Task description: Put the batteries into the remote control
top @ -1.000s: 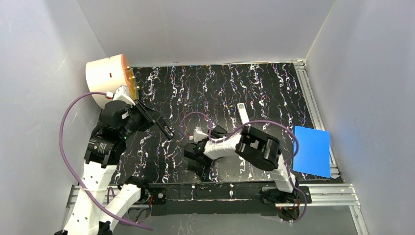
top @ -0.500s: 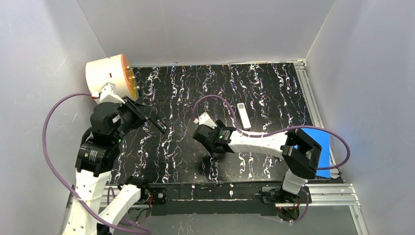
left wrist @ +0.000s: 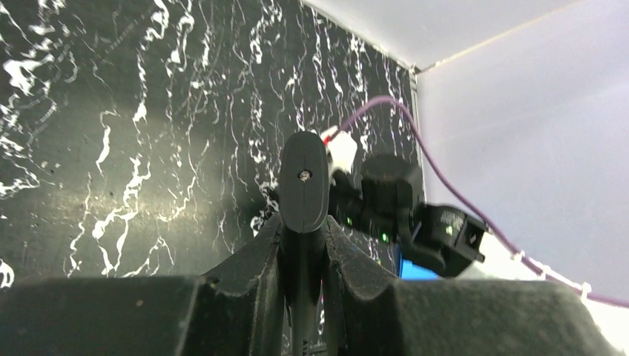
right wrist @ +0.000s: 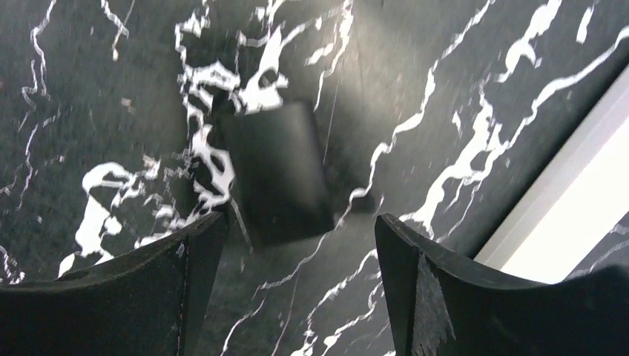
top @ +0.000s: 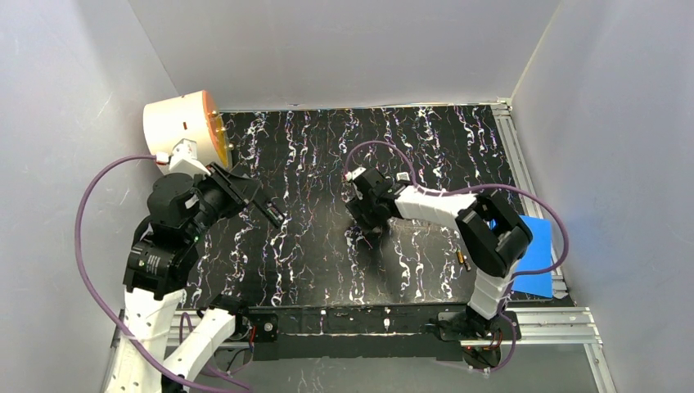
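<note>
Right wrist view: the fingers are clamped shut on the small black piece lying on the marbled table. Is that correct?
No. The right wrist view shows the fingers open wide, not clamped; the small black piece lies on the marbled table between them, ungripped.

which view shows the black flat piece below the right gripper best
Right wrist: the black piece lies whole and flat on the table, just beyond the open right gripper. In the top view it cannot be made out under the gripper. The left wrist view shows the right arm, not the piece.
</note>
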`<state>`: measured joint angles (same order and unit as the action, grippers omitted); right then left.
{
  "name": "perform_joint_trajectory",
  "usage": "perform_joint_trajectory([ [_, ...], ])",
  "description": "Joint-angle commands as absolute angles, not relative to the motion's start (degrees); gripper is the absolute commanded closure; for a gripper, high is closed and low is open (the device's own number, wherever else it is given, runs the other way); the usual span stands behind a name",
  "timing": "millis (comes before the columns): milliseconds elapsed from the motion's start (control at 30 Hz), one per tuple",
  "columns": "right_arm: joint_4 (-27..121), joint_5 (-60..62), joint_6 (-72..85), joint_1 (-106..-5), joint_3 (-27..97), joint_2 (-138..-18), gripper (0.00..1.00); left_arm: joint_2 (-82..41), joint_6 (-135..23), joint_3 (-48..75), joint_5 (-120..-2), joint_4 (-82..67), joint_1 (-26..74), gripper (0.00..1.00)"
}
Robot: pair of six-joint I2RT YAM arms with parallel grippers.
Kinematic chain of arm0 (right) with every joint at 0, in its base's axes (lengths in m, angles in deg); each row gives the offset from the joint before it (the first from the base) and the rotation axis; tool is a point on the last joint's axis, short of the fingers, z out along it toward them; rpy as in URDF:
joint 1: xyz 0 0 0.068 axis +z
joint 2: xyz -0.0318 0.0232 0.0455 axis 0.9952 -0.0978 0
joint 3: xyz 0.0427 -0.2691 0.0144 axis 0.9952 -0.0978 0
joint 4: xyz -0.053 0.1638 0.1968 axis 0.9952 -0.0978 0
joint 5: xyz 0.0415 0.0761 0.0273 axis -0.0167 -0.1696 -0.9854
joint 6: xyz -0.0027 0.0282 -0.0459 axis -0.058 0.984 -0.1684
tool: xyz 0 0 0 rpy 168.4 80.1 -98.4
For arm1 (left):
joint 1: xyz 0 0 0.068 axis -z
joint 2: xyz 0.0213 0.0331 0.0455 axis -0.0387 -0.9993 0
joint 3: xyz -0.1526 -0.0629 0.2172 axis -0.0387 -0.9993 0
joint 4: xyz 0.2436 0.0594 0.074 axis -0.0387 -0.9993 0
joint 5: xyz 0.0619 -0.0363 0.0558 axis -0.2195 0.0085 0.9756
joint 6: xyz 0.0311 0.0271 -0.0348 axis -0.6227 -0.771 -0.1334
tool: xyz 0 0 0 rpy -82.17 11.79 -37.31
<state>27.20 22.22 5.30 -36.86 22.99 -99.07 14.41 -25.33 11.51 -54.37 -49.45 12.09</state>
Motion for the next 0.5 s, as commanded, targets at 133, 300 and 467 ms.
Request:
perform_joint_trajectory([
  [133,23.2,9.4,-6.0,-39.6,31.5,-107.4,0.24,12.4,-24.9,9.1,-62.7,-46.4,11.8,1.00],
  [300,17.4,6.9,-6.1,-39.7,33.2,-108.5,0.26,11.2,-25.7,9.2,-63.8,-46.0,11.8,1.00],
  [467,14.0,7.9,-6.3,-39.7,31.7,-107.2,0.24,10.9,-25.4,7.8,-64.7,-44.6,11.7,1.00],
])
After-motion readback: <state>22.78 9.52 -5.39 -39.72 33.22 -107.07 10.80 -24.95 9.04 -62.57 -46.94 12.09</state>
